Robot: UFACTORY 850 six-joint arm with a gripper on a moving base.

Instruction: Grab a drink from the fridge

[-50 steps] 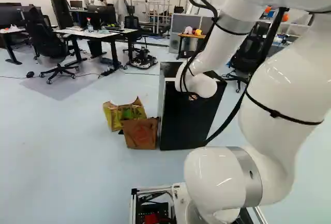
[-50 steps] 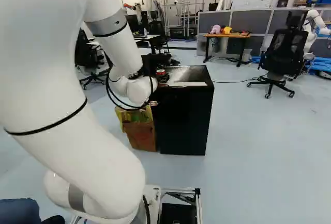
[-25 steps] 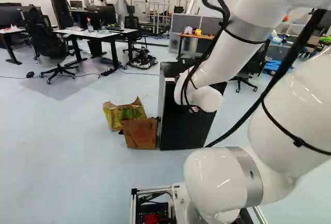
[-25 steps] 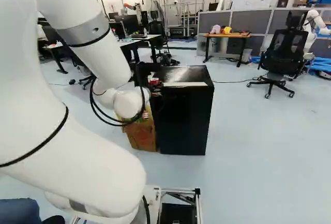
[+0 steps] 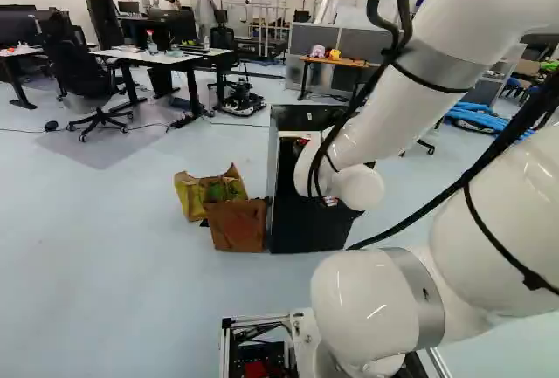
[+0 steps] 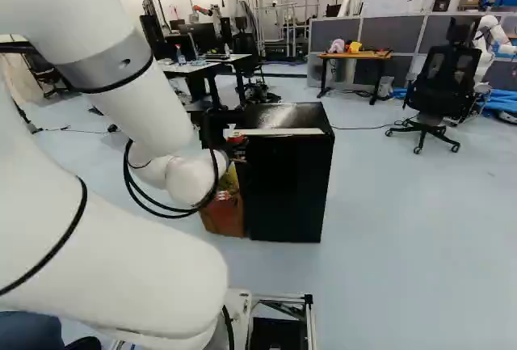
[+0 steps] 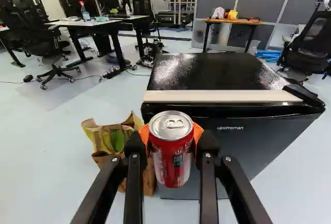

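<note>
Red can [image 7: 172, 154] pinched in your part-open gripper [image 7: 171, 144], your arm [image 6: 145, 111] is sinking lower in the right base view, so you're likely clearing the fridge [image 6: 287, 180].

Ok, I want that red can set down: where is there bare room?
The black top of the mini fridge is bare behind the pale strip along its front edge. So is the floor right of the fridge in the right base view, this side of the cable running toward the office chair. Crowded: the fridge's other side, where paper bags stand close.
</note>
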